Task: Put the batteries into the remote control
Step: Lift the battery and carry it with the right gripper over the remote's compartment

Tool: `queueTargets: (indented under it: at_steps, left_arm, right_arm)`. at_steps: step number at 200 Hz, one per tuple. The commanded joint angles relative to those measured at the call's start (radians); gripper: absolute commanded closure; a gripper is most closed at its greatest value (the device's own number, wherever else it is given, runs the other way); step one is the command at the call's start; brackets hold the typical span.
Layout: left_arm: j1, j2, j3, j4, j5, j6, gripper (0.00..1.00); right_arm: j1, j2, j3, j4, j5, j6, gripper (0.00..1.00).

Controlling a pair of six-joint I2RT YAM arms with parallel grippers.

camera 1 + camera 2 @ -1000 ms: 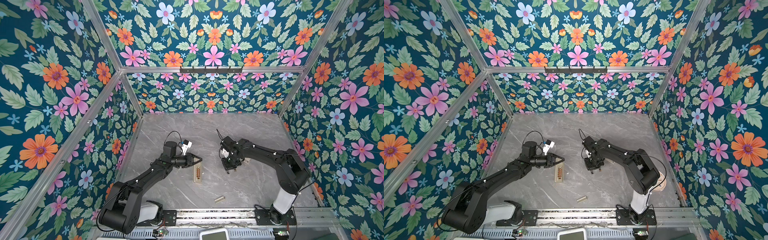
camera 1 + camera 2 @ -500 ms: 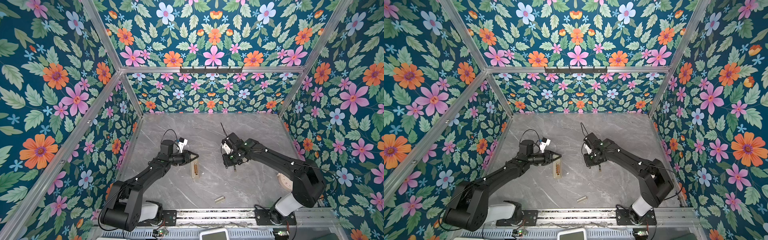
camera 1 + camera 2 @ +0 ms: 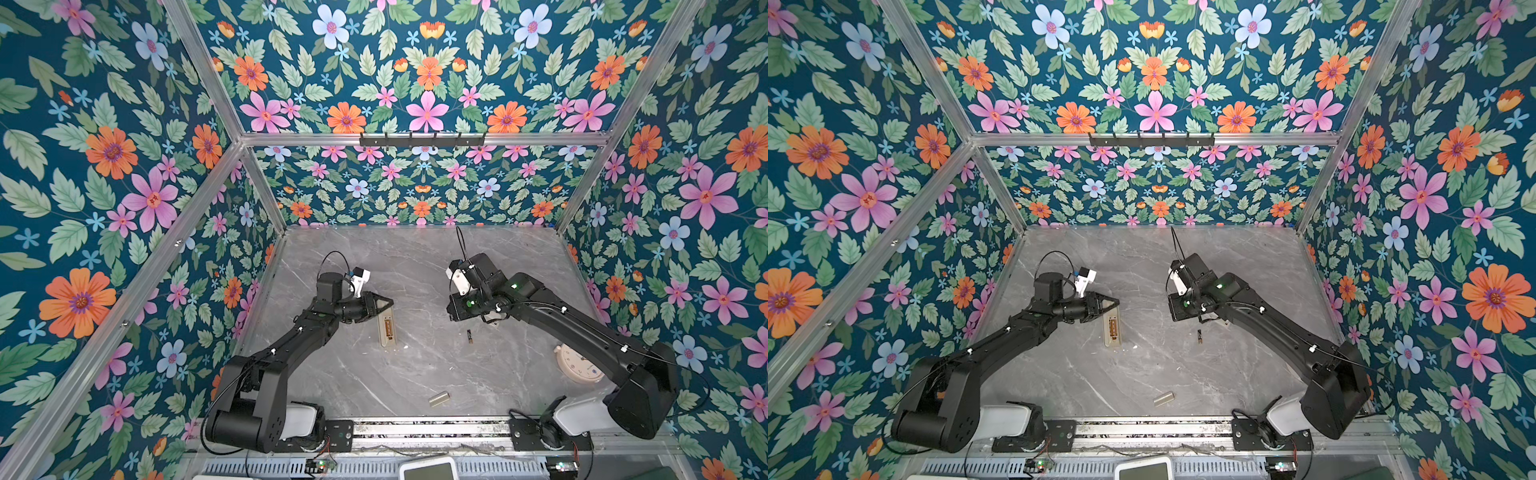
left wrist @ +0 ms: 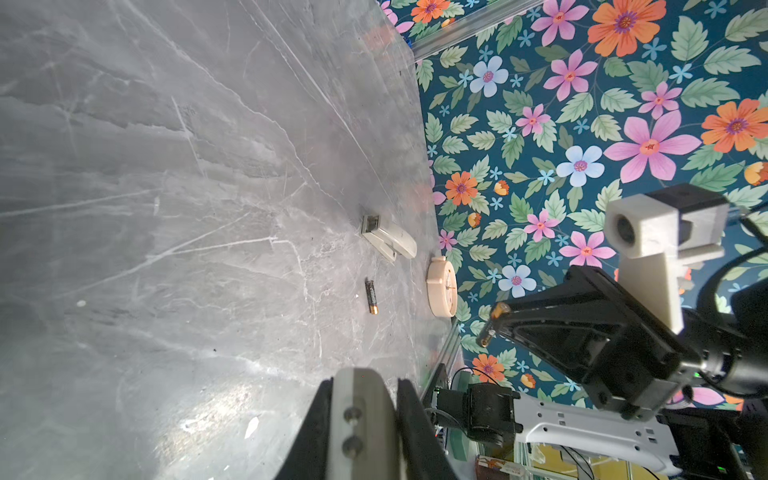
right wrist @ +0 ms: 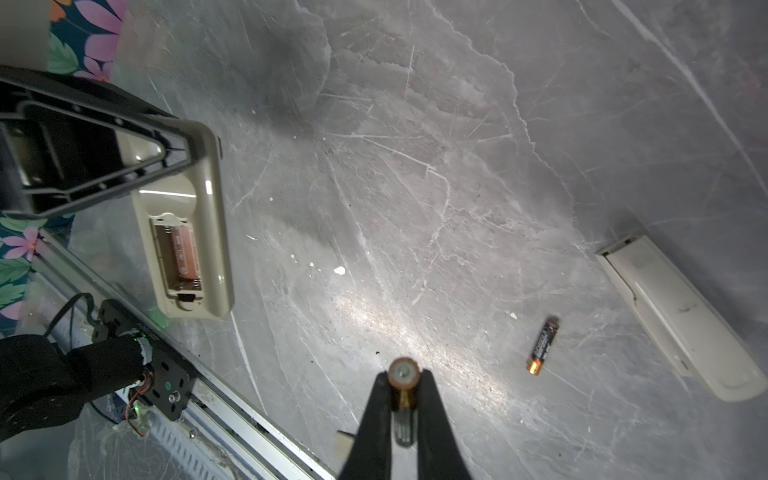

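Note:
The remote control is held back-up above the grey table, its open battery bay showing a copper-brown inside. My left gripper is shut on the remote's far end. My right gripper hangs above the table to the right, shut on one battery that points forward out of its fingertips. The left wrist view shows that battery sticking out of the right fingers. A second battery lies loose on the table between the remote and the right arm.
A cream stepped block lies under the right arm. A round beige clock sits near the right wall. A small beige cover plate rests near the front rail.
My right gripper has lifted off the table with its battery, leaving the second battery in plain sight. My left gripper has carried the remote through the air slightly towards the far left.

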Motion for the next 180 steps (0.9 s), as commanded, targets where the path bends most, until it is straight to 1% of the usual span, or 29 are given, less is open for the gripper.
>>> queueTargets:
  at_steps: [1,40,70,89,112,130,156,180]
  left_arm:
    - [0.002,0.01,0.009,0.037,0.004,-0.011,1.0]
    - [0.004,0.013,0.026,0.057,0.005,-0.038,1.0]
    - [0.007,0.011,0.021,0.108,0.004,-0.082,1.0]
    - [0.007,0.007,0.01,0.175,0.004,-0.139,1.0]
    - [0.007,0.002,0.002,0.254,0.004,-0.208,1.0]
    - [0.007,-0.003,0.003,0.286,0.004,-0.239,1.0]
    - [0.007,-0.012,0.002,0.328,0.005,-0.286,1.0]
    - [0.007,-0.026,-0.001,0.346,0.001,-0.309,1.0]
  right_arm:
    - [0.015,-0.018,0.025,0.046,-0.009,0.015,1.0]
    - [0.066,-0.068,0.042,0.117,-0.027,0.015,1.0]
    - [0.091,-0.069,0.057,0.191,-0.091,0.019,1.0]
    - [0.098,-0.049,0.074,0.239,-0.138,0.023,1.0]
    - [0.113,-0.018,0.073,0.341,-0.189,0.029,1.0]
    - [0.117,0.029,0.078,0.418,-0.222,0.027,1.0]
    - [0.125,0.105,0.123,0.444,-0.247,-0.012,1.0]
    - [0.127,0.138,0.129,0.473,-0.248,-0.026,1.0]
